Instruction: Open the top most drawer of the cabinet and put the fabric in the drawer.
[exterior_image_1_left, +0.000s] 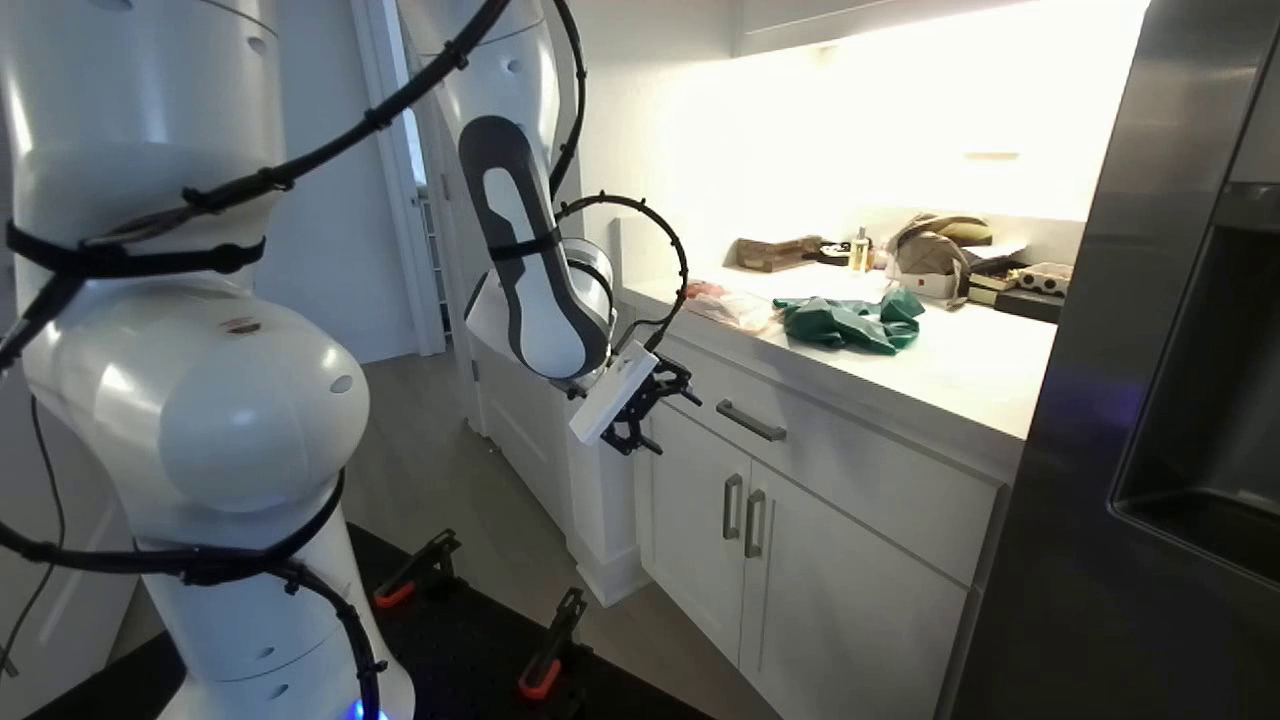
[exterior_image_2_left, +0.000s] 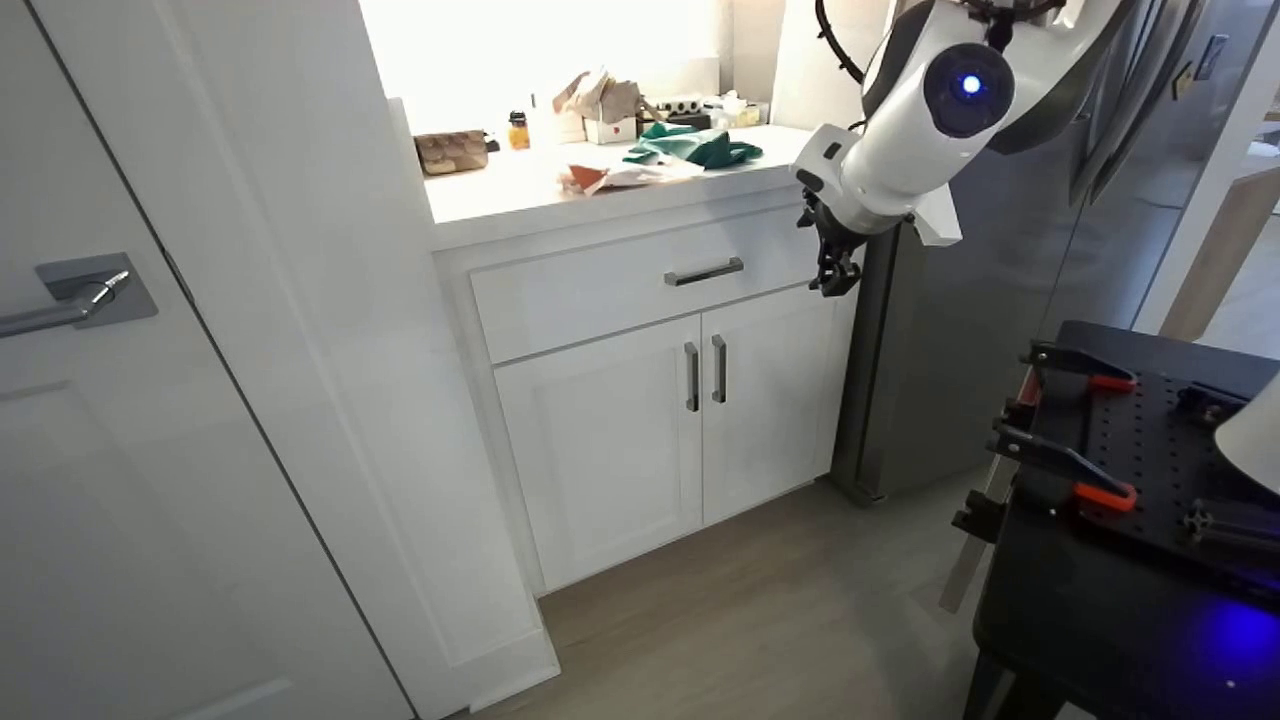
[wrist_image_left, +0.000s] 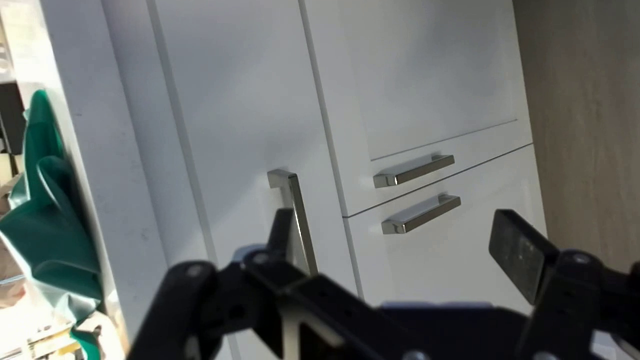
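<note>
The green fabric (exterior_image_1_left: 850, 322) lies crumpled on the counter above the cabinet. It also shows in an exterior view (exterior_image_2_left: 700, 148) and at the left of the wrist view (wrist_image_left: 47, 215). The top drawer (exterior_image_1_left: 860, 470) of the white cabinet is shut, and its front also shows in an exterior view (exterior_image_2_left: 570, 300). Its metal bar handle (exterior_image_2_left: 703, 272) shows in the wrist view (wrist_image_left: 302, 227), partly behind the left finger. My gripper (exterior_image_1_left: 676, 423) is open and empty in front of the cabinet, apart from the handle. Its fingers are wide apart in the wrist view (wrist_image_left: 397, 240).
Two cabinet doors with upright handles (exterior_image_2_left: 705, 372) sit below the drawer. The counter (exterior_image_1_left: 960, 370) also bears a pale crumpled bag (exterior_image_1_left: 730, 305), a patterned box (exterior_image_2_left: 452, 152) and other clutter. A steel fridge (exterior_image_1_left: 1090, 480) stands beside the cabinet. Clamps (exterior_image_1_left: 555, 645) stick up at the robot's base.
</note>
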